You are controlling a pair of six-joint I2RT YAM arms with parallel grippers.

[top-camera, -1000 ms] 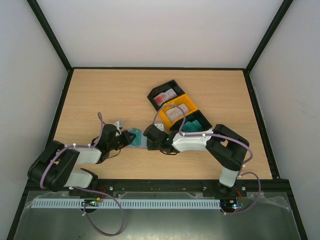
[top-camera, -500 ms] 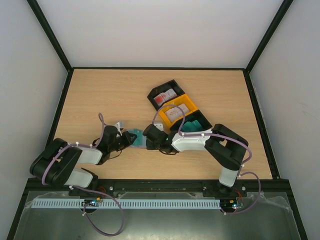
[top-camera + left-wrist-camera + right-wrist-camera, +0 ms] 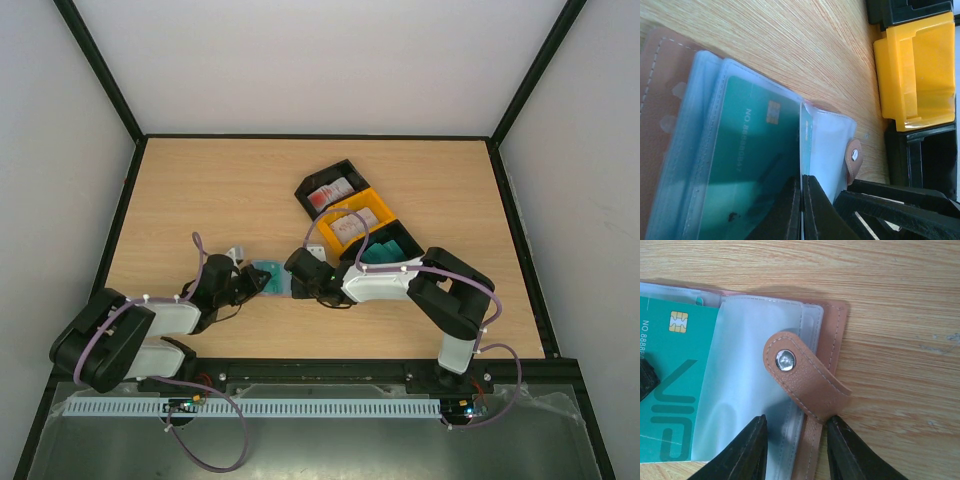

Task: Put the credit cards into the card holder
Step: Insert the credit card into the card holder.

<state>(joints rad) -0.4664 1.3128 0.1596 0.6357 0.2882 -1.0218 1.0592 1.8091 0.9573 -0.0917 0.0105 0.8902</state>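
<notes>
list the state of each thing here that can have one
card holder, open flat on the table
snap strap, undone
teal card, inside a clear sleeve of the holder
left hand, shut, pinching another teal card
right hand, open, fingers either side of the strap end
far black tray, holds white and red cards
yellow tray, holds pale cards
near black tray, holds teal cards
</notes>
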